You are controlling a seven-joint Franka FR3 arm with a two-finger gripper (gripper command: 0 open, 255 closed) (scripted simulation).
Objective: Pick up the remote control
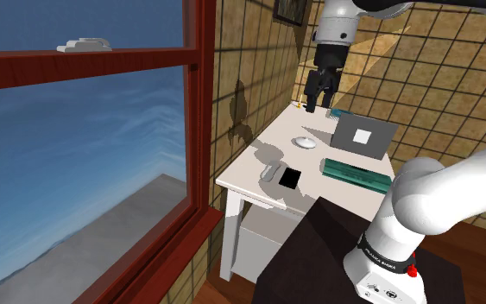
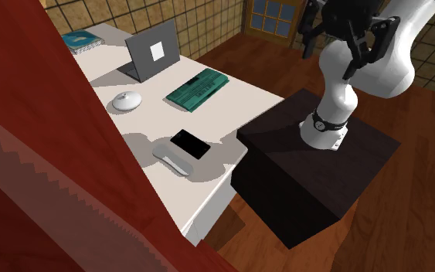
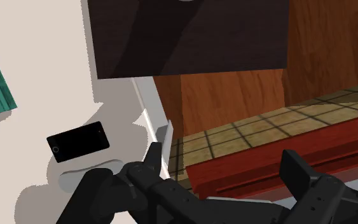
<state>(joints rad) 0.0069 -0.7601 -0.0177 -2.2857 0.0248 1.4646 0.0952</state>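
The remote control (image 1: pixel 271 173) (image 2: pixel 172 160) is a pale grey, rounded bar lying flat near the window-side edge of the white table (image 1: pixel 258 160) (image 2: pixel 231 85). It lies right beside a black phone (image 1: pixel 291 178) (image 2: pixel 190 144) (image 3: pixel 79 141). In the wrist view the remote (image 3: pixel 75 177) peeks out between the phone and one black finger. My gripper (image 1: pixel 319 105) (image 2: pixel 335 50) (image 3: pixel 203 191) hangs open high above the table, well apart from the remote, with nothing between its fingers.
On the table also stand a grey laptop (image 1: pixel 363 136) (image 2: pixel 152 50), a teal book (image 1: pixel 353 173) (image 2: pixel 198 87), a white dome-shaped object (image 1: pixel 304 142) (image 2: pixel 127 100) and another teal item (image 2: pixel 80 40) at the far end. A red window frame (image 1: pixel 199 112) borders the table; the black stand (image 2: pixel 308 170) sits beside it.
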